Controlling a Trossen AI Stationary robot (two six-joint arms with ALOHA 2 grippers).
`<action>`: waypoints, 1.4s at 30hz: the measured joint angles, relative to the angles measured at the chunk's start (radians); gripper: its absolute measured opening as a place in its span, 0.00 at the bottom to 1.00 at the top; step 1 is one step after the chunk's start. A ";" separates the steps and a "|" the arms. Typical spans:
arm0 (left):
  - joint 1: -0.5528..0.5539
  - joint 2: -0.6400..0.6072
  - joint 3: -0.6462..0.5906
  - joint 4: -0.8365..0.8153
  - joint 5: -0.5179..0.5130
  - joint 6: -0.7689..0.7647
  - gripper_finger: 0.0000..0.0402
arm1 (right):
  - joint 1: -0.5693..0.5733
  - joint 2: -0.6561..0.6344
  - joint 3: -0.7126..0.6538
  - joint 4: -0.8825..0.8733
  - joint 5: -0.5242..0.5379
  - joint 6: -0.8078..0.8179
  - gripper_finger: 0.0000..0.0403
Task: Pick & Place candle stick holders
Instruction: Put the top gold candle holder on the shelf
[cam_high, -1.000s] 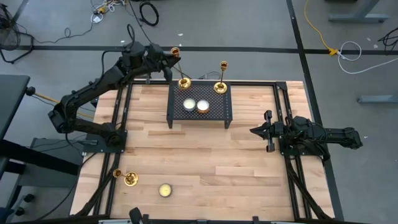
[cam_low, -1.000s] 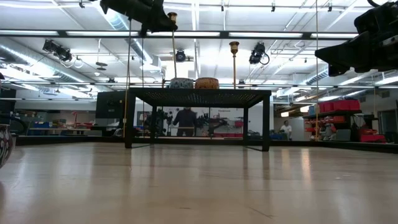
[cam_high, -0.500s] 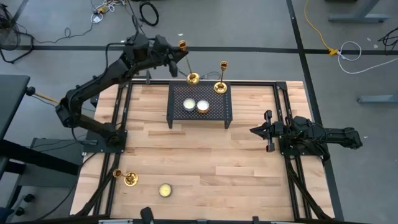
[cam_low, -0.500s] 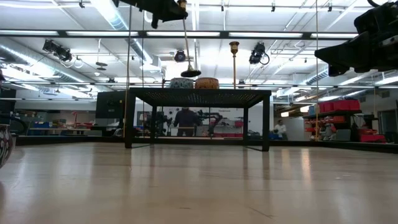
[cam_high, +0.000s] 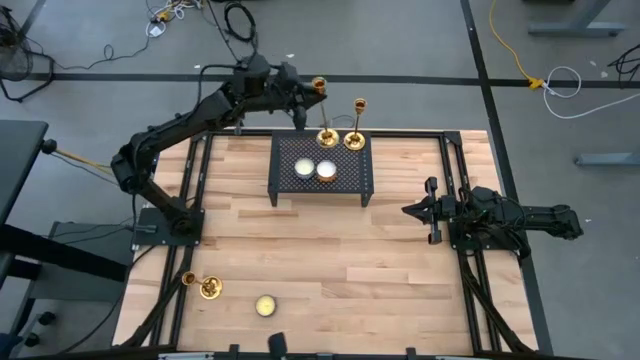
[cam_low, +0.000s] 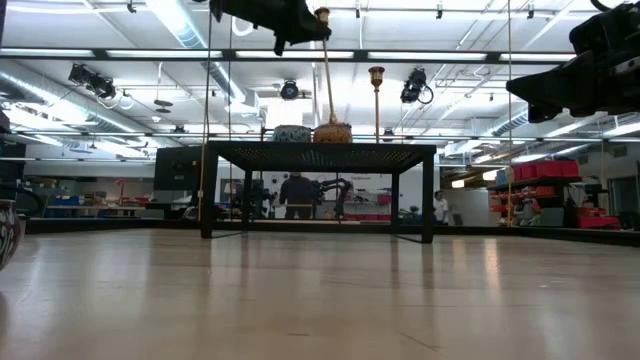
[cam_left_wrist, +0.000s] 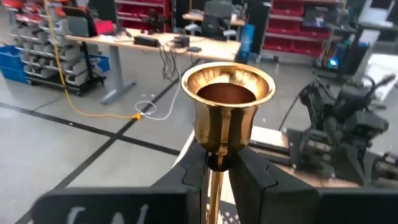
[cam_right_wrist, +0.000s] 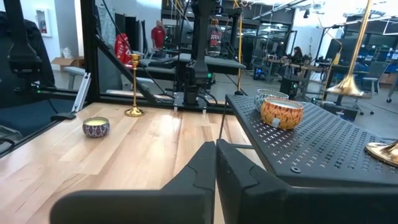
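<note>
The left claw (cam_high: 303, 88) is clamped on the thin stem of a brass candlestick (cam_high: 323, 112), just under its cup; in the left wrist view the fingers (cam_left_wrist: 252, 177) press the stem from both sides below the gold cup (cam_left_wrist: 227, 102). This candlestick hangs tilted over the far edge of the black mesh rack (cam_high: 322, 170), its flared base just above the rack top, right beside a second candlestick (cam_high: 356, 124) that stands upright on the rack's far edge.

On the rack sit two small round tins, a pale one (cam_high: 304, 169) and an orange-patterned one (cam_high: 326, 171), touching side by side (what they hold cannot be made out from above). A third candlestick (cam_high: 205, 287) stands on the wooden surface (cam_high: 320, 260) near its front left corner, with another small tin (cam_high: 265, 306) near it.

The right claw (cam_high: 412, 210) waits at the right side of the surface, level with the rack, its fingers (cam_right_wrist: 239, 171) pressed together on nothing.
</note>
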 joint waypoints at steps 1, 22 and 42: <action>-0.006 0.009 0.000 -0.001 0.000 0.008 0.13 | 0.000 0.000 0.000 0.000 0.000 0.000 0.03; -0.016 0.094 0.000 0.007 0.020 0.087 0.13 | 0.000 0.000 0.000 0.000 0.000 0.000 0.03; -0.013 0.094 0.000 0.051 0.015 0.138 0.13 | 0.000 0.000 0.000 0.000 0.001 0.000 0.03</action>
